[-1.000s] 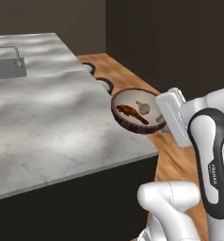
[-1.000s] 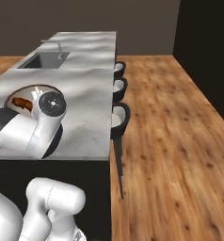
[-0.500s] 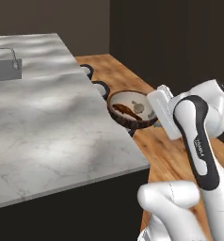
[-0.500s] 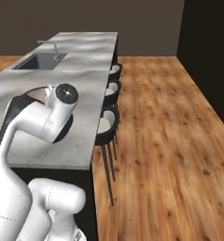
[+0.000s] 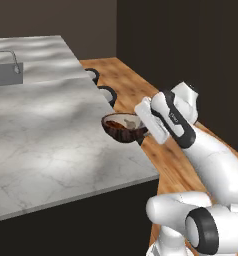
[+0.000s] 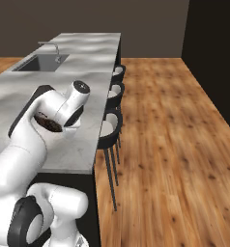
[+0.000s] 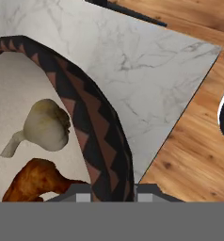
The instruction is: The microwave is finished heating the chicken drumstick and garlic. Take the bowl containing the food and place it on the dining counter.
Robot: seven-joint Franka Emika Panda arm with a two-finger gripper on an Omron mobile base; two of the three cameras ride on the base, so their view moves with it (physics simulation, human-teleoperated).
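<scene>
Brown wooden floor (image 6: 170, 125) right. Dark walls (image 6: 112, 17) far behind. Black stools (image 6: 109, 132) lined along the slab's right edge. Sink (image 6: 39, 62) with faucet (image 6: 51, 48) far left.

I see the light-grey marble-veined dining counter (image 5: 56, 135) lying bare and open from its near edge back to the sunken steel sink with a curved faucet (image 6: 42, 61) at its far end. Along its right edge, three black round-seated bar stools (image 6: 109, 130) crowd the brown wooden floor (image 6: 170, 135).
</scene>
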